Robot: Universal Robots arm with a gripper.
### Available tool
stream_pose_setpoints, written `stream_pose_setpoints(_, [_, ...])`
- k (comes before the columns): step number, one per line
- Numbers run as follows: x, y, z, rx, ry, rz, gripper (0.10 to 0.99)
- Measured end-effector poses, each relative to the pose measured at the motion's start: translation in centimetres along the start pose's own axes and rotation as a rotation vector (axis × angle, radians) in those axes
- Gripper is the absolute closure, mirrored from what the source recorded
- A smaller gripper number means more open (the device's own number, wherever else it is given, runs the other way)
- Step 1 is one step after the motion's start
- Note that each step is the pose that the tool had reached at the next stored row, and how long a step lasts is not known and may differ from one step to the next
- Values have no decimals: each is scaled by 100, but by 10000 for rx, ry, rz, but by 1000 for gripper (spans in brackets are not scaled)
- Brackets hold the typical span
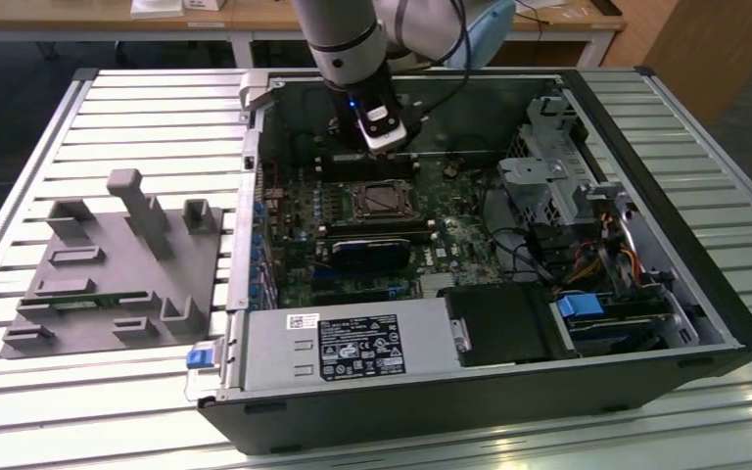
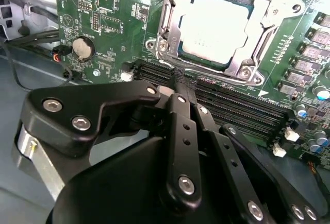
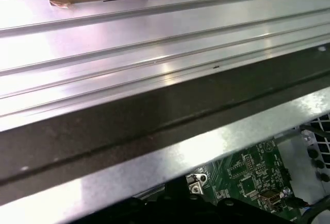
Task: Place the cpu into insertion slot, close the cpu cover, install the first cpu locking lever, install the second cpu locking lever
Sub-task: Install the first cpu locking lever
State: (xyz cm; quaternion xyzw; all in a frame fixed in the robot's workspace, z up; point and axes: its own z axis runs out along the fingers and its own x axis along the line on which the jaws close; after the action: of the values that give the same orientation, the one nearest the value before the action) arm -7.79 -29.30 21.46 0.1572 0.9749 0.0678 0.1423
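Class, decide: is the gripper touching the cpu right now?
Apart. In the second wrist view the gripper ends over the memory slots, with only the near edge of the cpu cover lying between it and the cpu.

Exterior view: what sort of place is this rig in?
Probably a lab or workshop: an open PC case lies on a slatted metal table, a grey fixture beside it, wooden desks behind.
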Motion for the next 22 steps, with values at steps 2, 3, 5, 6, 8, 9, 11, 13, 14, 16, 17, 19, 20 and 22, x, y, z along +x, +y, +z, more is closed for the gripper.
stream_pose_setpoints(2, [0,0,-1,1,1,0,980])
stream_pose_setpoints(3, [0,0,-1,1,1,0,980])
stream_pose_setpoints(5, [0,0,-1,2,4,1,980])
stream_pose_setpoints(6, [-3,1,0,11,32,0,980])
stream_pose_setpoints(8, [-18,4,5,111,318,30,980])
stream_pose_setpoints(9, [-26,7,9,170,494,44,980])
stream_pose_setpoints(11, [-43,12,16,289,831,77,980])
stream_pose_setpoints(13, [-61,17,22,407,1169,110,980])
stream_pose_setpoints(14, [-71,21,26,464,1340,124,980])
stream_pose_setpoints(16, [-88,26,33,579,1676,156,980])
stream_pose_setpoints(17, [-89,26,33,594,1715,159,980])
stream_pose_setpoints(19, [-89,26,32,599,1727,161,980])
stream_pose_setpoints(20, [-89,26,33,601,1733,161,980])
stream_pose_setpoints(22, [-109,33,40,598,1735,146,980])
